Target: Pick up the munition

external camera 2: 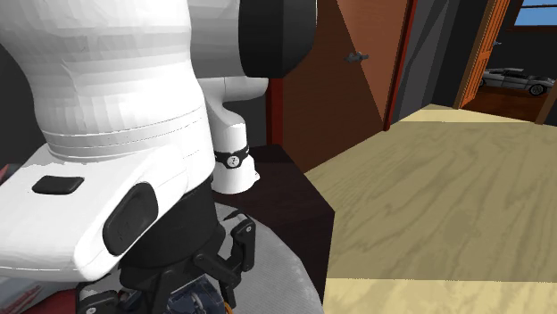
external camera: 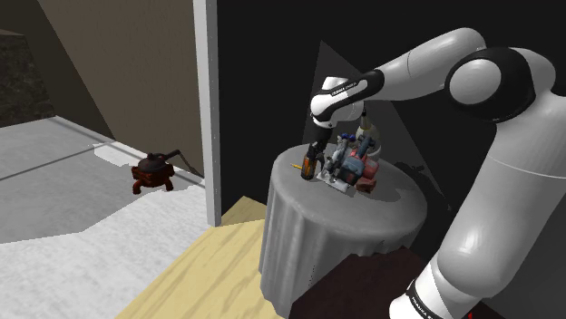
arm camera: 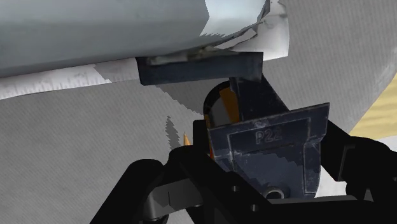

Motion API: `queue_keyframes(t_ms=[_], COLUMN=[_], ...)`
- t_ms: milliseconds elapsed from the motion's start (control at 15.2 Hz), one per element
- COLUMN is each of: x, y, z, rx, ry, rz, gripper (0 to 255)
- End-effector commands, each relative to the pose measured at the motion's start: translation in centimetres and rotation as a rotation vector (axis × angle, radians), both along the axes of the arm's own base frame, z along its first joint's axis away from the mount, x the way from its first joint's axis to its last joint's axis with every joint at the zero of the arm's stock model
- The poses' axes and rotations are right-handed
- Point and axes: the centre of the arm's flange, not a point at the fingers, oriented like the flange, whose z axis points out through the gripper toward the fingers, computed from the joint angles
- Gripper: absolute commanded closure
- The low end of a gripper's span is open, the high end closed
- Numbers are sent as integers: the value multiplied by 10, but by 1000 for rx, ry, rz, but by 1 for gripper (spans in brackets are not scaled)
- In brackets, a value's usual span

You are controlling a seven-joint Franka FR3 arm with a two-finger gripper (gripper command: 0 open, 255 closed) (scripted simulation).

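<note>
Right, tool (external camera: 309, 172) clamps the dark munition (arm camera: 267, 149), stamped P22 with orange bits, low over the round table (external camera: 363, 227) edge on the shoulder view's left; clutter pile (external camera: 352, 161) sits mid-table, just beside.

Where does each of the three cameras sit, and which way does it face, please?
Shoulder view: beside the stand, looking down on the round grey table; the white arm reaches up-left to the gripper.
Second exterior view: close against the arm above the table, facing back past its base toward a brown door.
Wrist view: on the hand, looking along the black gripper at the table's top.
Shoulder and wrist views share that table.
</note>
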Motion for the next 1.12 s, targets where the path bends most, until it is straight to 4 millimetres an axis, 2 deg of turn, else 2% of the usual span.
queue_keyframes(t_ms=[0,132,1056], x=[0,0,0], y=[0,0,0], z=[-1,-1,73], rx=[0,0,0], ry=[2,2,2], rz=[0,0,0], gripper=[255,255,255])
